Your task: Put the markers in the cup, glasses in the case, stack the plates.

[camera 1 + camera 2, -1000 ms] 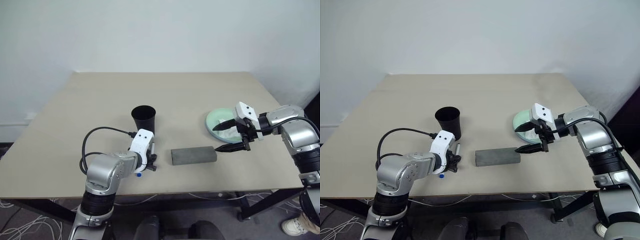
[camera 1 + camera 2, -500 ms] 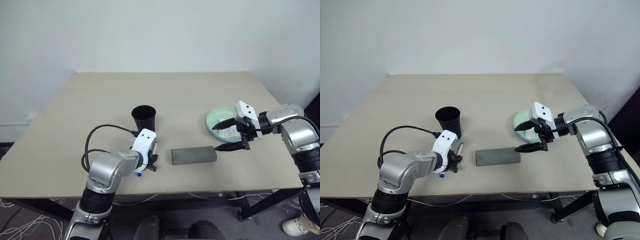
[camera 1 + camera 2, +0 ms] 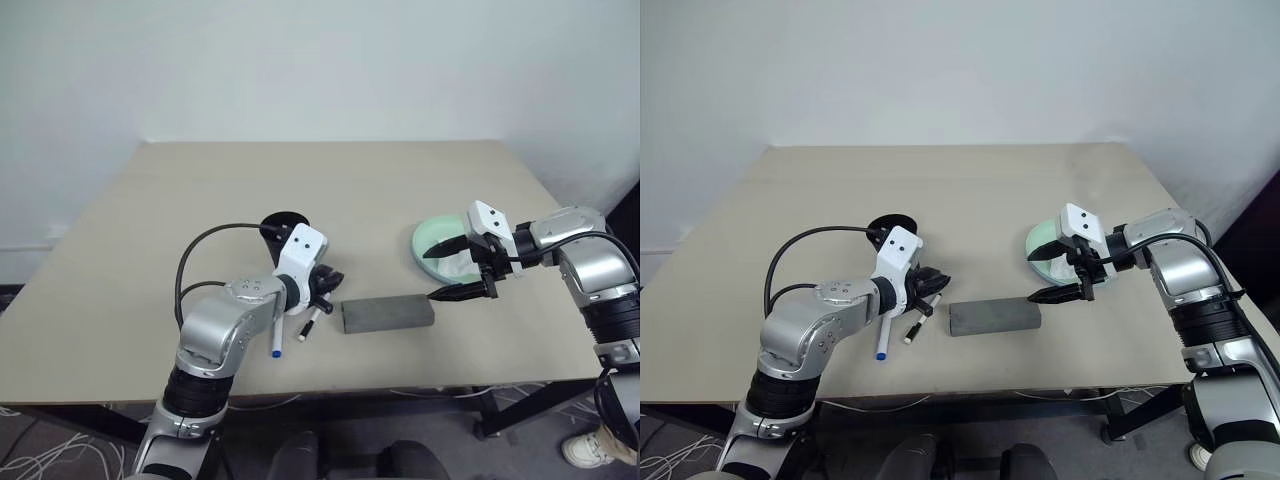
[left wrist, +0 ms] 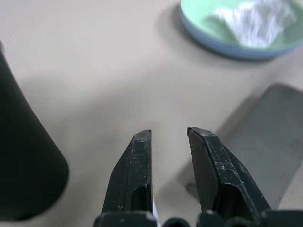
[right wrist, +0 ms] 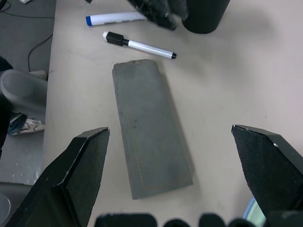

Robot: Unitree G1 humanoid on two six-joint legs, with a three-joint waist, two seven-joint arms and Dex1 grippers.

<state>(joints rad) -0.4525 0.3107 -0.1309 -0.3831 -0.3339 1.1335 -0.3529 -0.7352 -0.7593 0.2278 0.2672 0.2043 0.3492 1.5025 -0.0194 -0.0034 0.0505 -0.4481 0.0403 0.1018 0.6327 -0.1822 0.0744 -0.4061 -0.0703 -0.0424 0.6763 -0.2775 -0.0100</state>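
The left claw (image 4: 169, 134) hangs just right of the cup (image 4: 23, 179), its fingers parted by a narrow gap and pinching nothing. Below it, both markers lie flat on the desk (image 3: 130, 260): the short black-capped one (image 5: 139, 46) and the longer blue-capped one (image 5: 118, 19). Coming down with so slim a gap, a fingertip may land on a barrel and roll it away. A careless swing could also tip the tall black cup. The right claw (image 3: 432, 276) hovers spread wide and empty over the right end of the grey case (image 5: 149, 127).
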